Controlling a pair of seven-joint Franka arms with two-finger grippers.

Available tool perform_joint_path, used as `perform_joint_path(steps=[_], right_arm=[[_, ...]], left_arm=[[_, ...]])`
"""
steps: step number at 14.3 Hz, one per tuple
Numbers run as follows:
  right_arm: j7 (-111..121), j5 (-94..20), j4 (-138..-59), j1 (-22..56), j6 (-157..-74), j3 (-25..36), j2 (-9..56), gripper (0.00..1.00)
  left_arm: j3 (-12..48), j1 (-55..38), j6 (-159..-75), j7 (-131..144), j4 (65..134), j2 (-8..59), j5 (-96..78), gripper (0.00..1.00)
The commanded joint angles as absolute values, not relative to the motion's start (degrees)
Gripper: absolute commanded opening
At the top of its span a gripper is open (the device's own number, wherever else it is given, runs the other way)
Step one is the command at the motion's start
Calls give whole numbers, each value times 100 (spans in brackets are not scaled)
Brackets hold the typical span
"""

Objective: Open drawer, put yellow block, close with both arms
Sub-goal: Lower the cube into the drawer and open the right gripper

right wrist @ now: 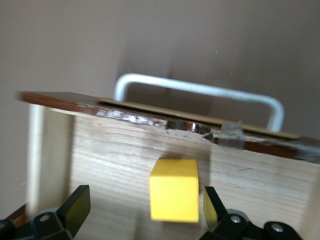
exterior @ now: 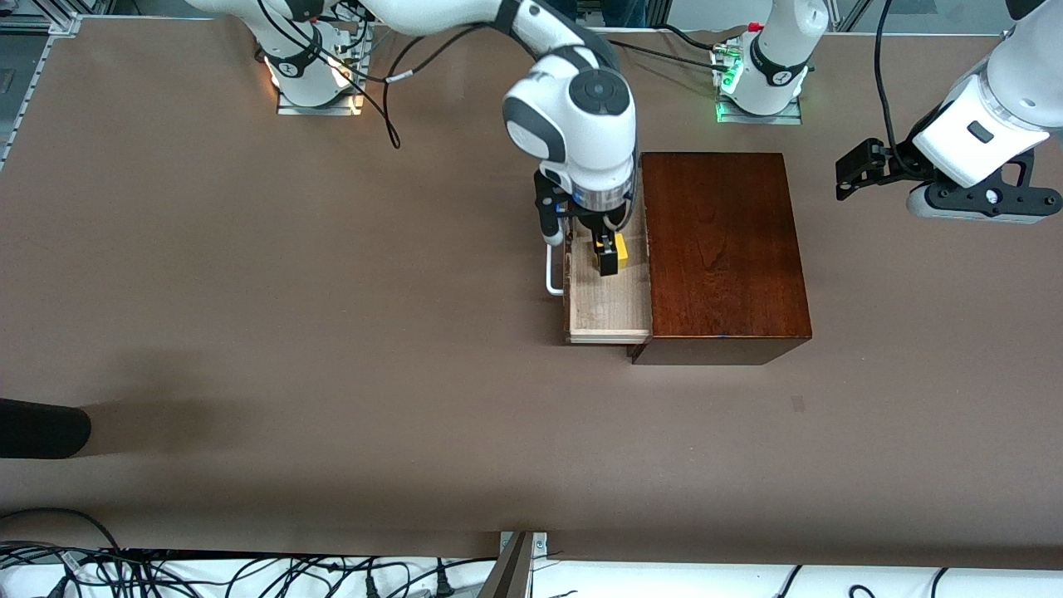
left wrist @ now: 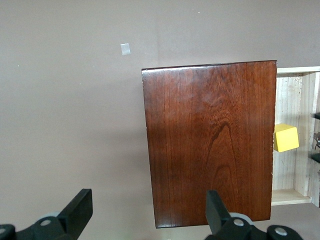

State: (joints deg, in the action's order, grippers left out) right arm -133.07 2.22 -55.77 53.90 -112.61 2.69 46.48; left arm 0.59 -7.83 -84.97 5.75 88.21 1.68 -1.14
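Beside the glossy dark mahogany box [exterior: 724, 249], on its side toward the right arm's end of the table [exterior: 249, 291], the drawer [exterior: 606, 311] stands pulled out: a pale, straight-grained light-wood tray with a dark reddish-brown front, chipped along its top edge, and a white U-shaped bar handle [exterior: 551, 278]. On the tray floor, close to the box's open mouth, sits the yellow block [exterior: 619, 247], a small plain-faced cube. Over it hangs the right hand [exterior: 609, 253], its black fingers spread wide to either side of the cube and not pinching it. Past the box toward the left arm's end of the table, the left hand [exterior: 859, 170] waits in the air, its fingers also spread and holding nothing. Around the box the table is a flat, matte brown sheet.
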Motion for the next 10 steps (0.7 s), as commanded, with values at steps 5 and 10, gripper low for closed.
perform_joint_path(steps=[5, 10], right_arm=[[-10604, 238, -6142, 5212, -10336, 570, 3298, 100], [-8214, 88, -7599, 5159, -10248, 1430, 2051, 100]], left_arm=[[333, -791, -8367, 527, 8482, 281, -150, 100], [369, -800, -8385, 458, 8789, 308, -158, 100]])
